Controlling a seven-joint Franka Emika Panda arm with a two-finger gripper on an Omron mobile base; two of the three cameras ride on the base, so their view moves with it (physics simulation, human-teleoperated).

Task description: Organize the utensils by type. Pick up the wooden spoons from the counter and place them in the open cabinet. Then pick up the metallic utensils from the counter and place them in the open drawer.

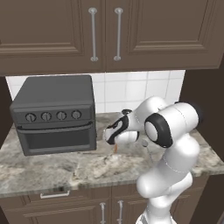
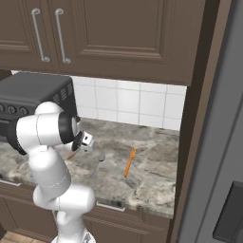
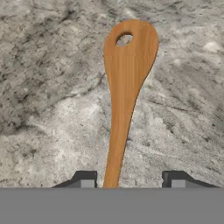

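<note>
Veined stone counter (image 2: 142,180) runs under closed dark wall cabinets (image 1: 105,35), its thick front edge bare; a toaster oven (image 1: 54,116) sits at the back. Right of the oven the gripper (image 3: 131,183) hangs low over one wooden spoon (image 3: 127,87); its fingertips (image 3: 85,180) stand apart either side of the handle, not visibly touching. Further right of the oven lie a grey metal spoon (image 2: 98,163) and an orange utensil (image 2: 129,161), with open stone around them.
</note>
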